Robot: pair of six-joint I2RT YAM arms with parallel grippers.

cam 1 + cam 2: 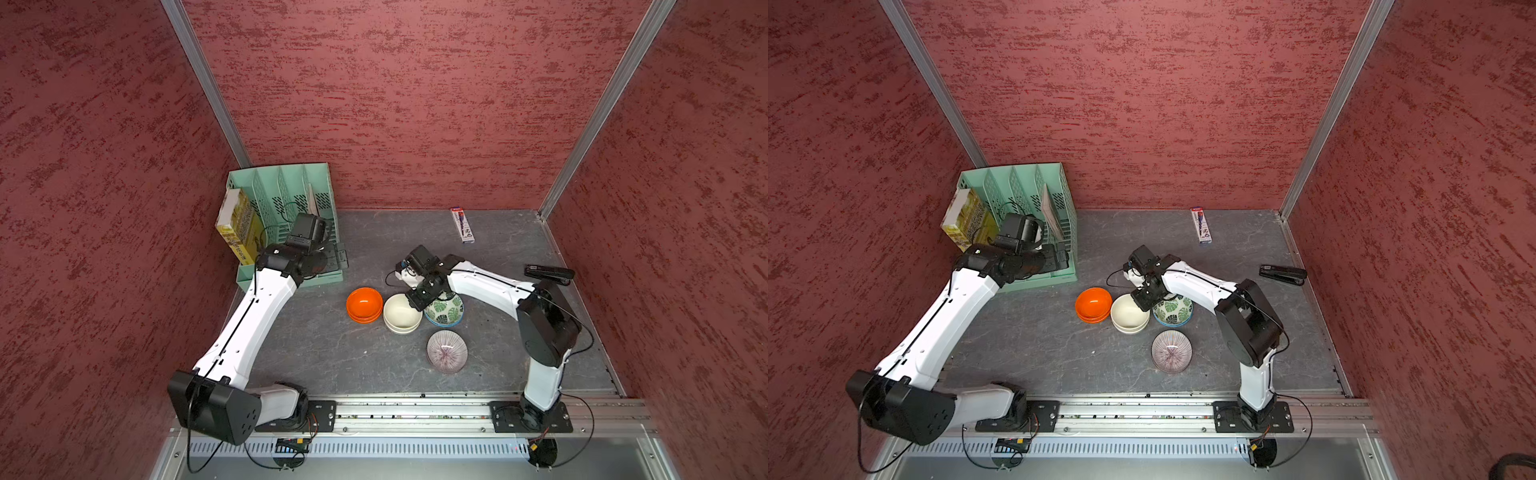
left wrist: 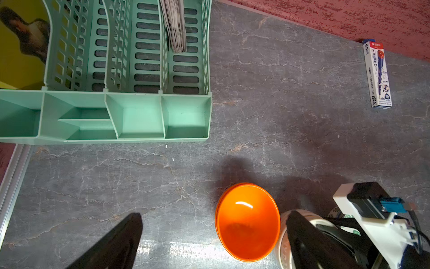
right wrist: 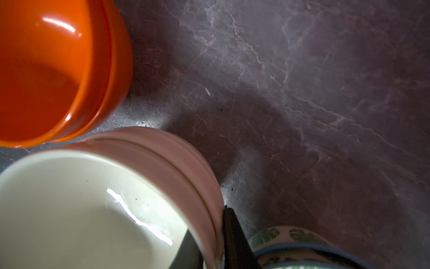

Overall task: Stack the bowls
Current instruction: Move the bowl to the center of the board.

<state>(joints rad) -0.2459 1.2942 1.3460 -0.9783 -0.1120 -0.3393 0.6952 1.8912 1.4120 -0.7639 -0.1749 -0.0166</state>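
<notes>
You're pinching the cream bowl's [image 1: 399, 313] right rim with the right gripper [image 1: 417, 306], the leaf bowl [image 1: 447, 312] sitting just right of it; the left gripper [image 1: 337, 257] is hanging wide open, empty.

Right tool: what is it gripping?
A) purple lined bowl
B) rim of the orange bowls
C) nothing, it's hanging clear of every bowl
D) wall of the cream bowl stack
D: in the right wrist view the right tool straddles the wall of the cream bowl stack, with one dark finger outside it and the other inside, jaws nearly closed.
</notes>
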